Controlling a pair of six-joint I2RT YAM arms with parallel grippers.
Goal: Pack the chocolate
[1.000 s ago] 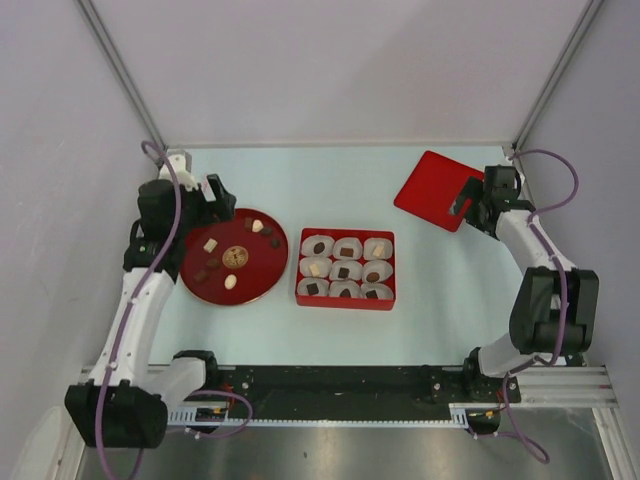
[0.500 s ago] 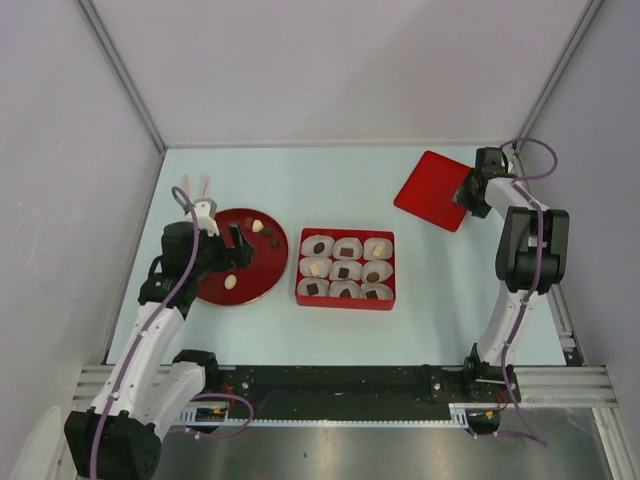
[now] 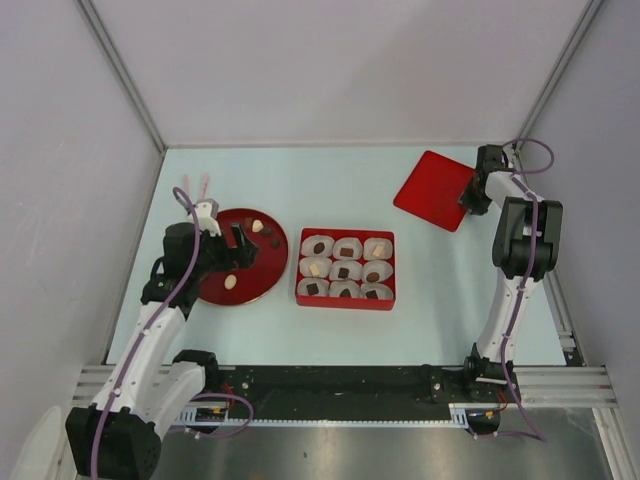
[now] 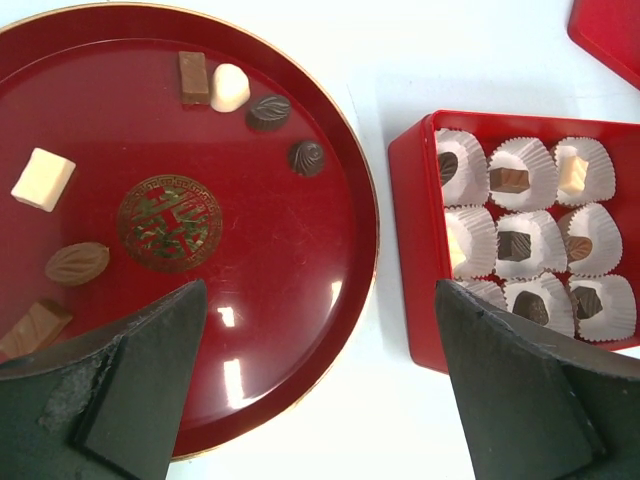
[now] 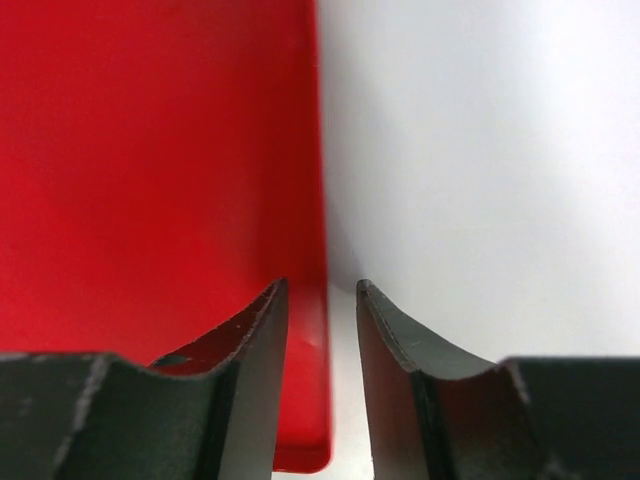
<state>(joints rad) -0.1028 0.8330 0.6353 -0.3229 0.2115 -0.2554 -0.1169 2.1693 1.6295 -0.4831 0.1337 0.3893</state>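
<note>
We see the left gripper [image 4: 318, 290] spread wide over the red plate [image 4: 300, 260], where some chocolate [image 4: 307, 157] lies; more sits in the red box [image 4: 412, 250]. The right gripper [image 5: 320, 290] straddles the edge of the red lid [image 5: 150, 200] — pinching or not, we cannot tell.

The round glossy plate [image 4: 300, 260] is deep red with a thin gold rim and a gold-green patterned medallion [image 4: 168, 222] at its centre. The bite-sized chocolate pieces [image 4: 306, 157] are dark brown, tan and cream-white, some ridged or swirled. The rectangular box [image 4: 412, 250] and the flat square lid [image 3: 432, 190] are bright red, the crinkled paper cups [image 4: 530, 165] white, and the tabletop [image 3: 330, 180] pale blue-green.
</note>
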